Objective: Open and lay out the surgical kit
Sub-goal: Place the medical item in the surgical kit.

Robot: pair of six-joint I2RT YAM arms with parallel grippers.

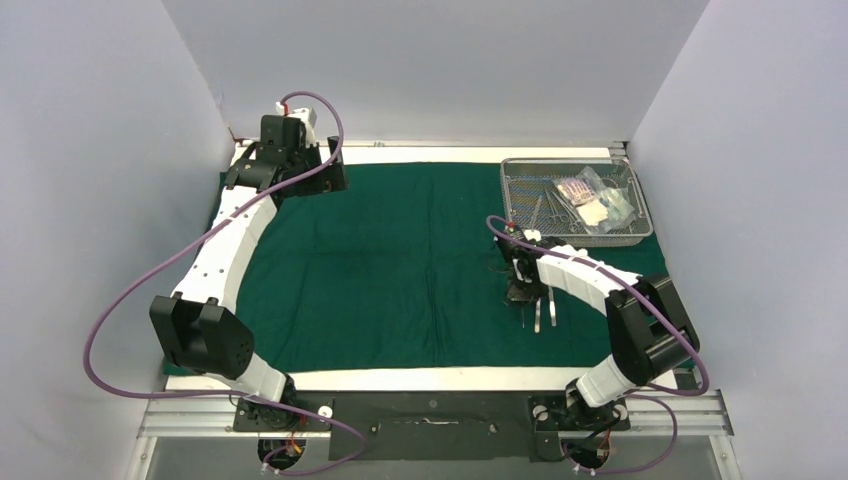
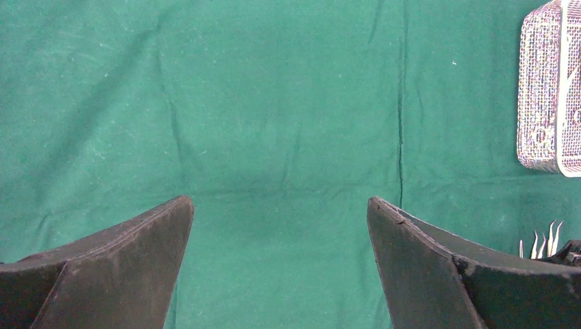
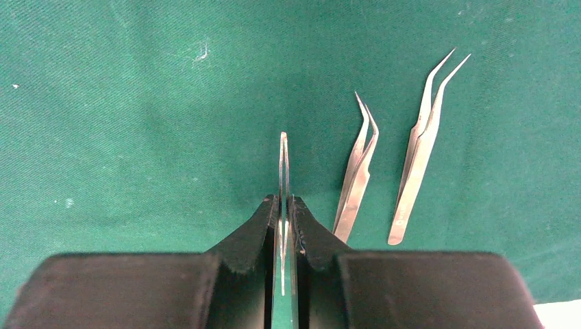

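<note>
held tweezers (image 3: 283, 154): light, stiff, slippery steel; grip mid-shank, centre frame
right gripper (image 3: 283, 209): clamped on held tweezers
left gripper (image 2: 279, 212): apart, empty

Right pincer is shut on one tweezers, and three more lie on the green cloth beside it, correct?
Only two loose tweezers lie on the green cloth, not three; the right wrist view shows it. The right pincer is indeed shut on the held tweezers.
</note>
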